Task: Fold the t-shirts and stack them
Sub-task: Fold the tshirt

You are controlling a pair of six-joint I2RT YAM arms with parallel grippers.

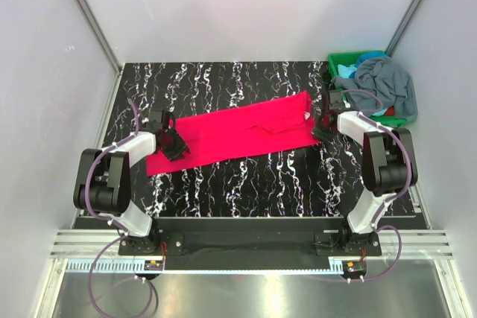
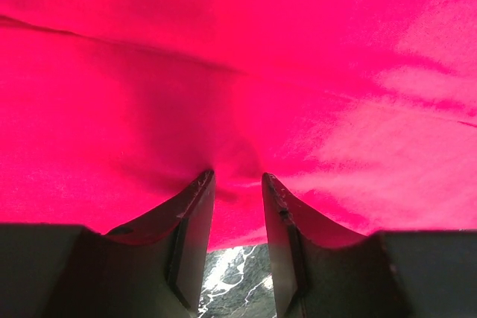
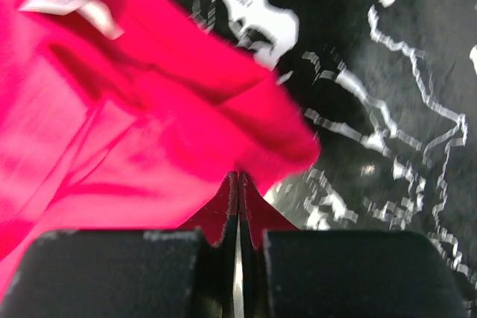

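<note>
A magenta t-shirt [image 1: 238, 132] lies as a long strip slanting across the black marbled table [image 1: 246, 184]. My left gripper [image 1: 175, 143] rests on its left end. In the left wrist view that gripper [image 2: 237, 178] has its jaws apart, tips against the magenta t-shirt [image 2: 238, 72] near its hem, and bare table shows in the gap. My right gripper [image 1: 326, 126] is at the strip's right end. In the right wrist view it [image 3: 239, 176] is shut on a corner fold of the magenta t-shirt [image 3: 149, 132], close to a white label [image 3: 71, 5].
A green bin [image 1: 343, 57] stands at the table's back right corner. A slate grey-blue t-shirt [image 1: 387, 80] is heaped in it and spills over its rim, with a light teal-blue t-shirt [image 1: 346, 72] beside it. White walls close in the table on three sides.
</note>
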